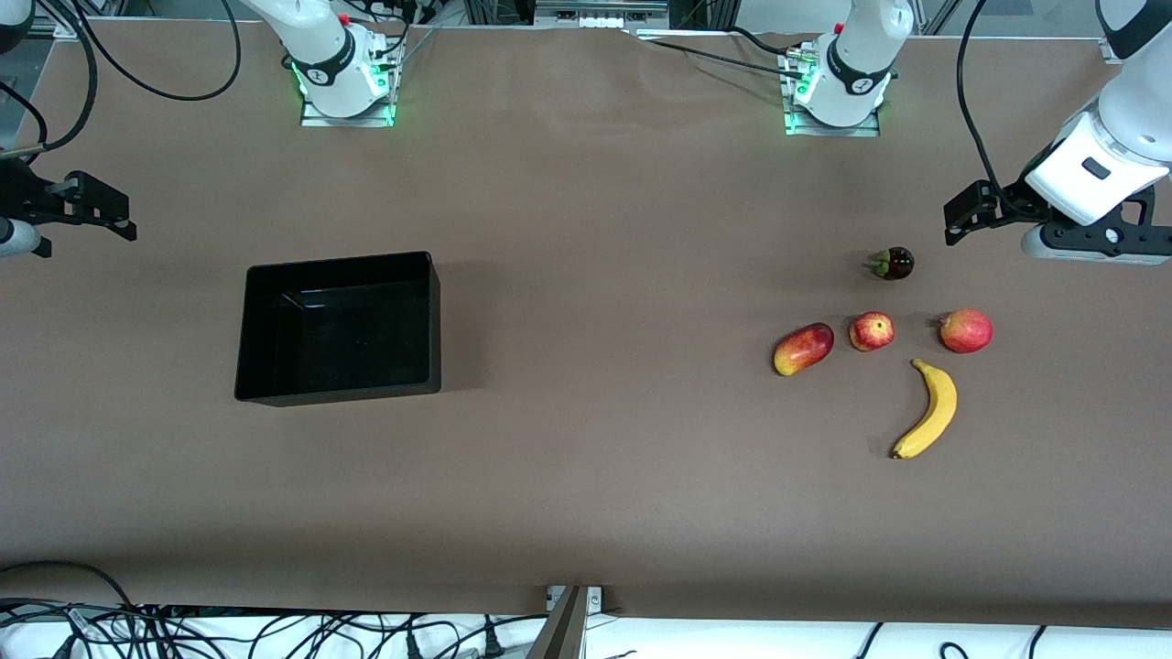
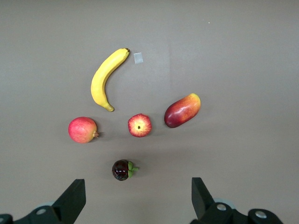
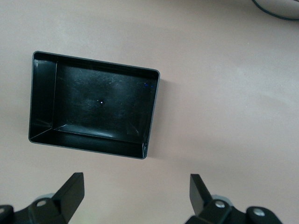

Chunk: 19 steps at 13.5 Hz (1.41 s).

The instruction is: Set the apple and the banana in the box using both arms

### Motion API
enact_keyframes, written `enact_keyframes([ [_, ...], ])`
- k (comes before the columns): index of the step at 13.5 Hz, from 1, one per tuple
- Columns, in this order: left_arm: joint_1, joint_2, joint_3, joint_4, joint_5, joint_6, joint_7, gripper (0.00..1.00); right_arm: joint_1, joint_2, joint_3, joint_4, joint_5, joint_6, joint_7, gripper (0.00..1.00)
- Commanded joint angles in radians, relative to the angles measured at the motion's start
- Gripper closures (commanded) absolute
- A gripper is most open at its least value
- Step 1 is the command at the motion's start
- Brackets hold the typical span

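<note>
The small red apple point(image 1: 871, 331) with a yellowish stem patch lies on the brown table toward the left arm's end. It also shows in the left wrist view point(image 2: 139, 125). The long yellow banana point(image 1: 929, 409) lies nearer the front camera than the apple and shows in the left wrist view point(image 2: 103, 79). The black box point(image 1: 434, 320) stands empty toward the right arm's end; the right wrist view shows its wall point(image 3: 42, 102). My left gripper point(image 1: 960, 218) point(image 2: 138, 200) is open and empty, up over the table beside the fruits. My right gripper point(image 1: 114, 215) point(image 3: 135, 196) is open and empty, up over the table beside the box.
A larger plain red fruit point(image 1: 966, 330) and an oblong red-yellow fruit point(image 1: 804, 349) flank the apple. A small dark fruit with a green stem point(image 1: 893, 264) lies farther from the front camera than the apple. A small white tag point(image 2: 138, 58) lies by the banana's tip.
</note>
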Motion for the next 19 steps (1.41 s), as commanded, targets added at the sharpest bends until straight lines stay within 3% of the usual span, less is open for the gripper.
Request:
enact_keyframes([
  [1, -0.005, 0.018, 0.003, 0.039, -0.015, -0.028, 0.004, 0.0, 0.009, -0.022, 0.004, -0.017, -0.021, -0.001, 0.049, 0.0],
  [4, -0.005, 0.018, 0.001, 0.039, -0.015, -0.028, 0.004, 0.0, 0.009, 0.001, 0.008, 0.033, -0.013, -0.008, 0.05, 0.0],
  [15, -0.005, 0.02, 0.001, 0.045, -0.015, -0.029, 0.004, 0.0, -0.032, 0.053, -0.003, 0.031, -0.007, -0.006, 0.105, 0.0],
  [19, -0.005, 0.02, 0.0, 0.045, -0.015, -0.031, 0.004, 0.0, -0.023, 0.058, -0.002, -0.063, 0.004, -0.007, 0.128, 0.0],
])
